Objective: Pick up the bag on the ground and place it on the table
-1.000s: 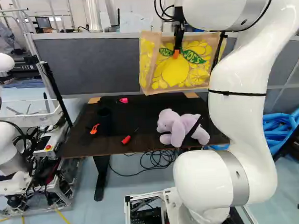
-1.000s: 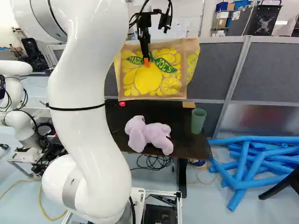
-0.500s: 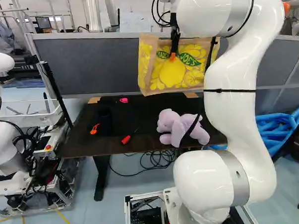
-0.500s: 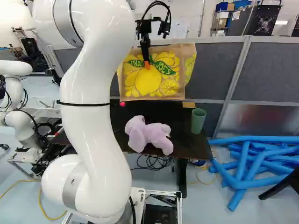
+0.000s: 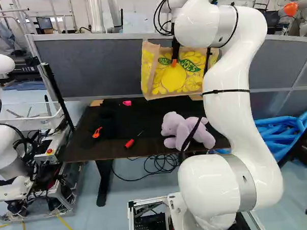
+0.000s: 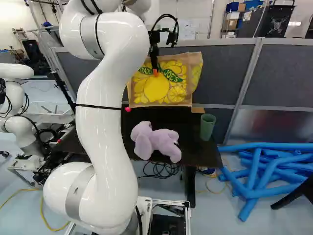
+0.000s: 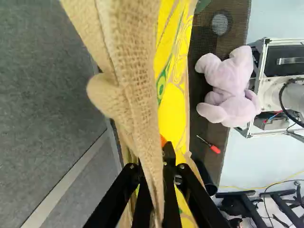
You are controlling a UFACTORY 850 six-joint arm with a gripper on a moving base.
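Black two-fingered claw (image 5: 174, 62) is shown upper right, left base view, a yellow-printed tan burlap bag (image 5: 177, 82) hung beneath. Right base view, upper center: its broad side is aligned with the dark table's (image 6: 198, 151) far edge. Wrist view: burlap is pinched between fingers.

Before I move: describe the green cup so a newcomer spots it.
In the right base view, find the dark rectangular table. At its right end, right of the lilac plush animal, stands a green round cup: hollow, open-topped, unlike the plush.
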